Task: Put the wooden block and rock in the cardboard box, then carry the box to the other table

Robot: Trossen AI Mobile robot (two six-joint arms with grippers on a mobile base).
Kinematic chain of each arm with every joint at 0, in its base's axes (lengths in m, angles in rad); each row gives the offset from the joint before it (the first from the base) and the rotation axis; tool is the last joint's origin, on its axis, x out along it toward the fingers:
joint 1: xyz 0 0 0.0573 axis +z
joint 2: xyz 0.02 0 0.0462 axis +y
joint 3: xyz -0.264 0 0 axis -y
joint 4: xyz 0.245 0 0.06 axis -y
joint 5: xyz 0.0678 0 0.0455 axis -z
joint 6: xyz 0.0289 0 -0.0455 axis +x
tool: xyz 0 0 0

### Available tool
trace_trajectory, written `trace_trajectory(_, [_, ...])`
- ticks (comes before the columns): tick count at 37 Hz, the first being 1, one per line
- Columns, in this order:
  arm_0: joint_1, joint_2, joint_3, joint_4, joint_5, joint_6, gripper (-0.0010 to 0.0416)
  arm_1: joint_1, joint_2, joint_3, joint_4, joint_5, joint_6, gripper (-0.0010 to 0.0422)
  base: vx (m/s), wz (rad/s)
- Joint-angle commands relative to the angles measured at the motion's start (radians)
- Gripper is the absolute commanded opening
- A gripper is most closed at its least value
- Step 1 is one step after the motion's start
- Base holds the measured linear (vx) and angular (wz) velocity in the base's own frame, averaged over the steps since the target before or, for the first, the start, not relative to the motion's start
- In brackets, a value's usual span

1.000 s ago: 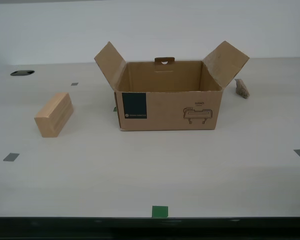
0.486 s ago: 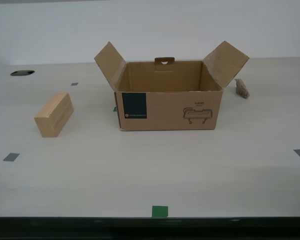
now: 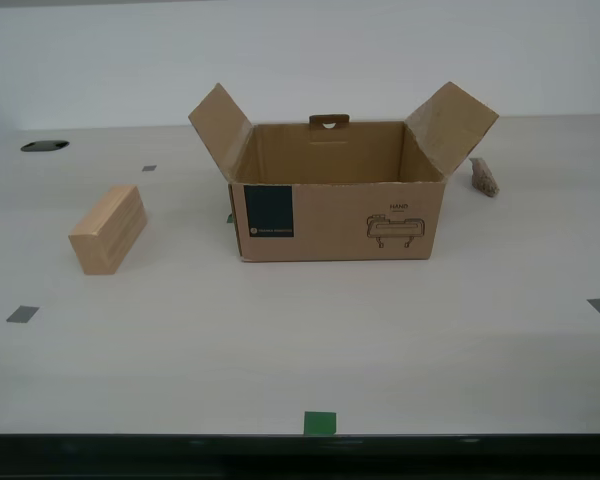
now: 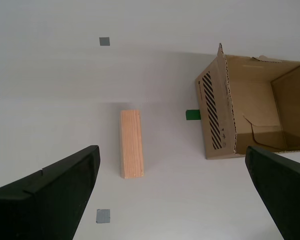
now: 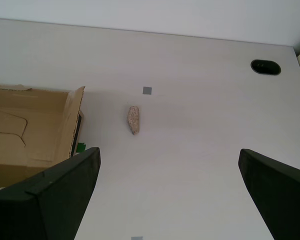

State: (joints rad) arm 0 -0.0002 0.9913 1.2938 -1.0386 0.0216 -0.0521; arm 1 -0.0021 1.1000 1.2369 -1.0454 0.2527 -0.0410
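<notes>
The cardboard box (image 3: 337, 208) stands open in the middle of the pale tabletop, flaps up, and looks empty inside. The wooden block (image 3: 108, 228) lies on the table towards the exterior view's left. The small rock (image 3: 484, 177) rests just beyond the box's flap towards the exterior view's right. My second gripper (image 4: 170, 165) hangs open high above the wooden block (image 4: 131, 143), with the cardboard box (image 4: 250, 106) beside it. My first gripper (image 5: 168, 155) hangs open high above the rock (image 5: 134, 119), the cardboard box (image 5: 32, 130) beside it. Neither arm shows in the exterior view. The other table is out of view.
Small grey tape marks (image 3: 22, 314) and a green tape mark (image 3: 319, 423) dot the tabletop (image 3: 300, 340). A dark cable hole (image 3: 44, 146) sits at the back towards the exterior view's left. The table's dark front edge (image 3: 300, 440) runs along the bottom of the exterior view.
</notes>
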Motion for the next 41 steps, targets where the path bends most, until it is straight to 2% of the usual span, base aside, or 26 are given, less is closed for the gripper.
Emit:
trace_trajectory(1, [0.001,0.000,0.002,0.005,0.006,0.000,0.0379,0.000,-0.001,0.001,-0.001,0.005,0.005,0.0391,0.000,0.000])
trace_trajectory(16, [0.001,0.000,0.001,0.006,0.006,0.000,0.0352,0.001,0.000,0.001,0.000,0.003,0.003,0.0396,0.000,0.000])
trace_trajectory(41, [0.001,0.000,0.001,0.006,0.005,0.001,0.0352,0.001,0.000,0.001,-0.001,0.003,0.003,0.0396,0.000,0.000])
